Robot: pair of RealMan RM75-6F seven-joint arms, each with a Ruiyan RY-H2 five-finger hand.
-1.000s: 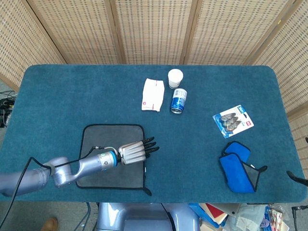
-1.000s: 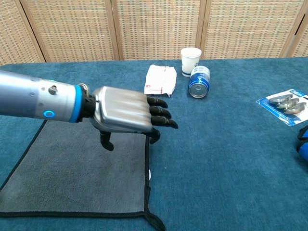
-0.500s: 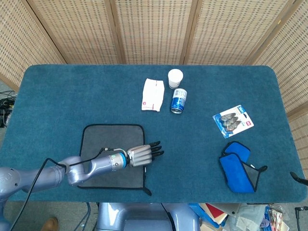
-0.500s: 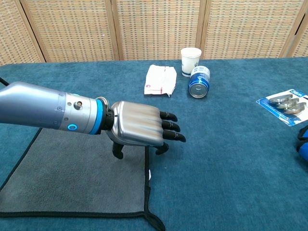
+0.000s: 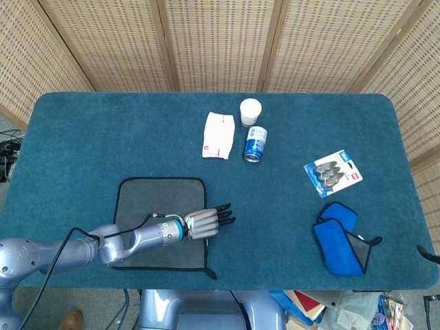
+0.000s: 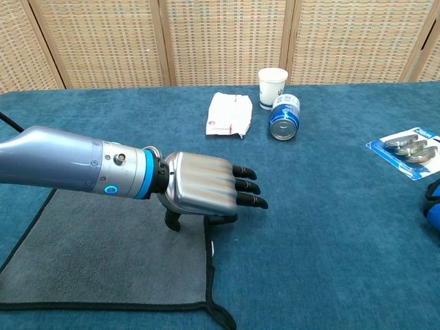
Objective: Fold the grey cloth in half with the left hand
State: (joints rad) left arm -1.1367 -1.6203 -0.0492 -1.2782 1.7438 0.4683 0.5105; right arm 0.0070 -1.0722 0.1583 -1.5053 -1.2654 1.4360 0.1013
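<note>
Step in hand: judged as the approach to the first grasp. The grey cloth (image 5: 159, 221) lay flat and unfolded on the table (image 5: 103, 137), so no fold had been made.
Cloth position: near-left part of the table, spread as a single layer with a dark bound edge; a small tab stuck out at its near-right corner.
Left hand: the left hand (image 6: 201, 188) was palm down over the cloth's right edge, roughly midway along that edge, with the arm reaching in from the left.
Fingers: the fingers (image 6: 249, 187) were stretched out and close together, pointing right past the edge onto bare table; the thumb pointed down at the cloth. They held nothing. Whether the thumb tip touched the fabric could not be told from either view.
Right hand: only a black fingertip seen, at the right edge of the head view.
Other items: a white paper cup (image 5: 250, 111) and a blue can (image 5: 255, 144) stood side by side at the far middle, with a white folded packet (image 5: 219, 135) just left of them. A blister pack (image 5: 333, 173) lay at the right; a blue cloth (image 5: 338, 238) lay at the near right.
Next move, judgement: lower the hand, pinch the right edge between thumb and fingers, lift it, and carry it left to meet the left edge.
Risk, judgement: a pinch that takes too little fabric could slip and leave the fold crooked.
</note>
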